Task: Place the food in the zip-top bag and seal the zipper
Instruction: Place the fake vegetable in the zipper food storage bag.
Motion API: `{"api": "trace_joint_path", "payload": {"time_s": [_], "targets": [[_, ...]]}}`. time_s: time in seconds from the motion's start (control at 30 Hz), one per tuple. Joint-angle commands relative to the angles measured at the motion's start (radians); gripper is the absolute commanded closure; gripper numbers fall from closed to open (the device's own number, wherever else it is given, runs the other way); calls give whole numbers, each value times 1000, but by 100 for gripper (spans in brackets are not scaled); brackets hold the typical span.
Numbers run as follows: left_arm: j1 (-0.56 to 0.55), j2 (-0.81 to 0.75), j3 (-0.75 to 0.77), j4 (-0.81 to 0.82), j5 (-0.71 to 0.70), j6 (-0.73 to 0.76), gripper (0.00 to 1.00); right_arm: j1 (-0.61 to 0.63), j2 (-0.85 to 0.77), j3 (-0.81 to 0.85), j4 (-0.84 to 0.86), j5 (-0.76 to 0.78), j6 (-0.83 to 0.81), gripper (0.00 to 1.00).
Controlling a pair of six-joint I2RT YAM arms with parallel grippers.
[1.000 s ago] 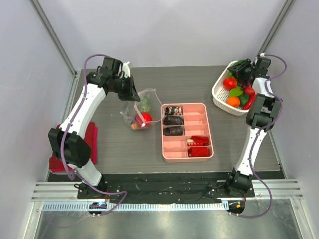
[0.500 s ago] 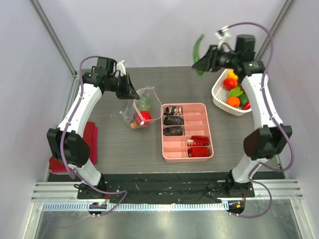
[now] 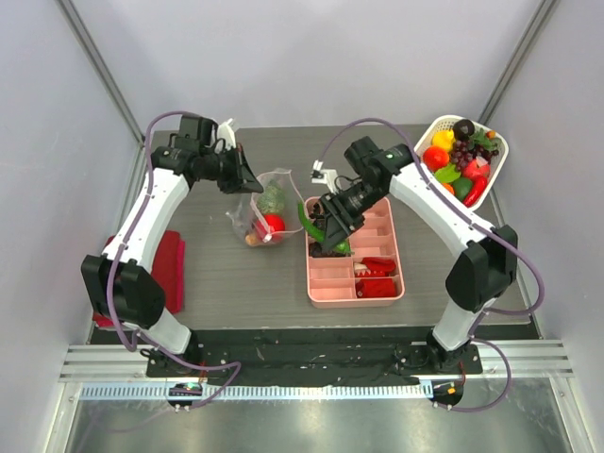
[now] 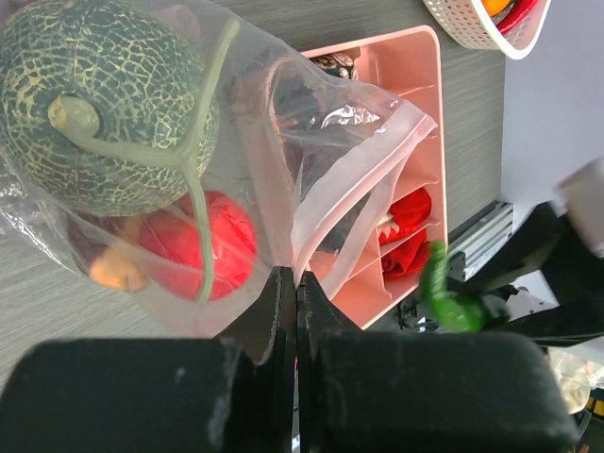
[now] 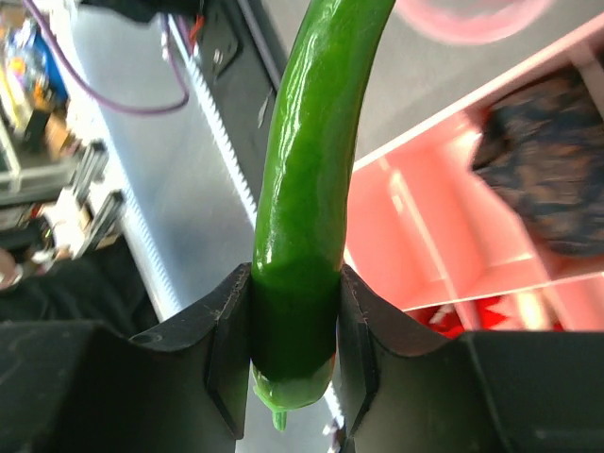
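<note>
The green pepper [image 5: 302,189] is long, curved and glossy. It looks like light, hard plastic, so it is likely slippery and may swivel in a narrow grip. The right gripper [image 5: 293,321] is clamped on it just above its lower tip. That holds it in the air over the middle of the counter, above the left part of the pink tray [image 3: 392,283].

The bag is thin, clear and floppy, and its mouth would probably sag shut if it were let go. The best hold is at the lip beside the zipper strip [image 4: 363,175]. The left gripper [image 4: 295,311] pinches the film there with its fingers together. Inside lie a netted melon [image 4: 104,104] and a tomato [image 4: 212,245].

A white basket [image 3: 415,175] of more fruit sits at the far right corner, and a red cloth [image 3: 170,264] lies by the left edge.
</note>
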Motion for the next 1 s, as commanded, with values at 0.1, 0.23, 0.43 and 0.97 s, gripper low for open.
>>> {"api": "trace_joint_path", "payload": {"time_s": [0.1, 0.23, 0.43, 0.97], "targets": [[-1, -68, -21, 57, 22, -8, 100, 81, 90, 86, -32, -41, 46, 99], [-7, -83, -48, 59, 22, -8, 100, 82, 153, 163, 57, -43, 183, 99], [-12, -97, -67, 64, 25, -11, 100, 82, 242, 223, 272, -35, 506, 99], [-10, -83, -68, 76, 110, -83, 100, 117, 289, 294, 565, 360, 821, 30]]}}
